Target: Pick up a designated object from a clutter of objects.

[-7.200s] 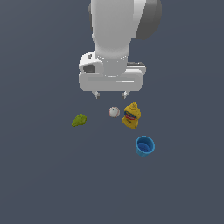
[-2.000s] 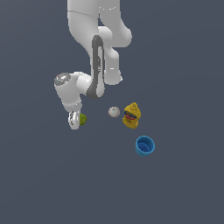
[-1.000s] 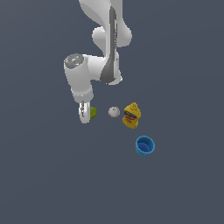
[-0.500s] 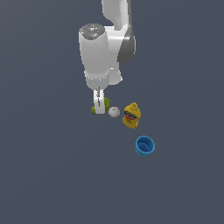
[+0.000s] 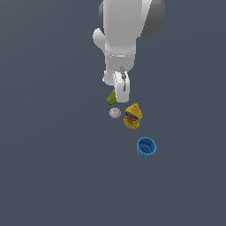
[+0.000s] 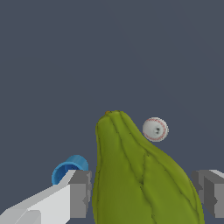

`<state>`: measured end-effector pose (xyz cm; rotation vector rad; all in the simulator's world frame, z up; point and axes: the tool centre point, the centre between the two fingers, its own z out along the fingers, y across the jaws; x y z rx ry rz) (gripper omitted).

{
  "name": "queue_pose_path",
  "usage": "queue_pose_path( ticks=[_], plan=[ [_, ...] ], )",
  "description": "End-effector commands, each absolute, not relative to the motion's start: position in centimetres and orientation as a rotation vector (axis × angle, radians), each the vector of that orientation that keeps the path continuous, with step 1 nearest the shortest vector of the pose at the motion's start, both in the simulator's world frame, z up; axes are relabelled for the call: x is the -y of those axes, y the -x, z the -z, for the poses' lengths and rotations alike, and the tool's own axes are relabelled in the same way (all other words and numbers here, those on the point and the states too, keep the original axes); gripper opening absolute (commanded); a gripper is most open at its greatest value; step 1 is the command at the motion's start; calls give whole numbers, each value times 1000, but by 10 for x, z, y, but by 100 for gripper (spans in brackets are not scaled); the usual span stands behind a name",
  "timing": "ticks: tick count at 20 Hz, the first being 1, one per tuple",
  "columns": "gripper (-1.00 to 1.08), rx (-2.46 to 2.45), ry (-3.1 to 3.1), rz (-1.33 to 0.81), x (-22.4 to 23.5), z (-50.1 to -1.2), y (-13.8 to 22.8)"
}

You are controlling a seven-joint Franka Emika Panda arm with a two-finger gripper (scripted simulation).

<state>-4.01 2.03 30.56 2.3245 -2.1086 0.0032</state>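
The Panda arm's gripper [image 5: 117,98] has its jaws clamped on the yellow-green lump [image 6: 140,179], held clear of the dark tabletop [image 5: 53,167] just above the white ball [image 5: 114,113]. Beside the ball stands the yellow bottle [image 5: 133,116], with the blue cup [image 5: 146,147] near it, 3 items left below.

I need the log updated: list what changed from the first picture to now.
The hand closed on the lumpy yellow-green pear-like object and carried it toward the exterior view's right, near the small white ball. The ball, yellow bottle and blue cup stayed put.
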Motion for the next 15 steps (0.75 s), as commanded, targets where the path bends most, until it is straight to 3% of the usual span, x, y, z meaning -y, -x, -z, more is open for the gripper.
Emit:
queue_pose_path(
  ticks=[1,15],
  plan=[
    [-100,2110,-2325,-3,-35,-324,36],
    [-100,2111,-2327,0,-70,-365,23]
  ],
)
